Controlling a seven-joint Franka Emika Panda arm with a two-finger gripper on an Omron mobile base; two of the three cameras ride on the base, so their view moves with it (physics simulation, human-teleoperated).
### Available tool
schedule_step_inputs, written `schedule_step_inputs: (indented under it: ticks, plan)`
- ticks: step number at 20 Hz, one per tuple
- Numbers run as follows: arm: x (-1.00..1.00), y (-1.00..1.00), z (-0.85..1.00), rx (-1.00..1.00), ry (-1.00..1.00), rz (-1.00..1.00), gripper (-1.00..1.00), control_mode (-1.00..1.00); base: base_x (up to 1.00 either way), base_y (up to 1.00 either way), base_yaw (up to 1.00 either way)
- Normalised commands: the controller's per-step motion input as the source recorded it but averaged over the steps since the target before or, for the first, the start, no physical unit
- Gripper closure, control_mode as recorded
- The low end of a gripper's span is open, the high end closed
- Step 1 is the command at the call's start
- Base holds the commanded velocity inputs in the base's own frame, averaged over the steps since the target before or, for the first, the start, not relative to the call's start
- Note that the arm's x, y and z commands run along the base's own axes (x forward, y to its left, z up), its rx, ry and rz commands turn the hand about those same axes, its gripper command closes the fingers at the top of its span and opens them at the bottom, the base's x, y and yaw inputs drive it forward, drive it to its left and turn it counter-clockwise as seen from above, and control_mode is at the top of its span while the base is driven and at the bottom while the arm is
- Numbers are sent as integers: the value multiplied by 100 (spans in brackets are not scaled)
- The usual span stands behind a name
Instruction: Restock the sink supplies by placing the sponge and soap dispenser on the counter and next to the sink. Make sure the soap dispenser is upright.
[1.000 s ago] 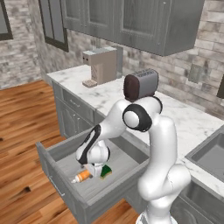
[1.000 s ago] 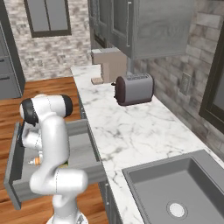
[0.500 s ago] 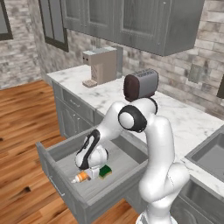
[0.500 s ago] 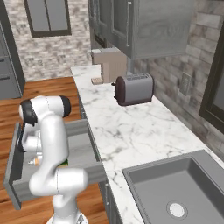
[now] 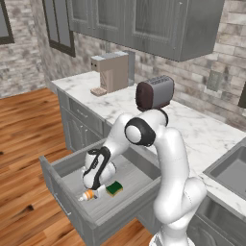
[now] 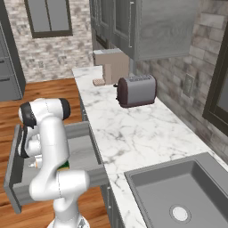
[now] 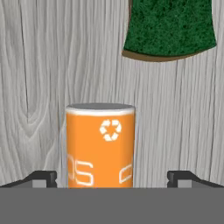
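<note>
The soap dispenser, an orange bottle with a white recycling mark, lies on its side on the drawer's pale wood bottom. My gripper stands open low over it, one fingertip on each side and clear of the bottle. The sponge lies green side up just beyond the bottle. In the left base view the gripper reaches down into the open drawer, with the soap dispenser and sponge beneath it. The counter runs right to the sink.
A toaster and a coffee machine stand on the counter against the brick wall. Grey upper cabinets hang above. The drawer's walls close in on the hand. Wood floor lies to the left of the cabinets.
The hand has sunk lower into the drawer, closer to the soap dispenser. Its jaws stay wide apart, and the bottle and sponge have not moved.
</note>
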Motion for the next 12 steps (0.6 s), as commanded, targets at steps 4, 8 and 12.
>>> schedule_step_inputs:
  ticks: [4, 8, 12]
  plan:
    - [30, 0, -15, -5, 1, 0, -100, -100, 0, 0, 0]
    - [6, 4, -26, -6, 2, 2, -100, -100, 0, 0, 0]
    - [-7, 14, -43, -6, 0, 4, -100, -100, 0, 0, 0]
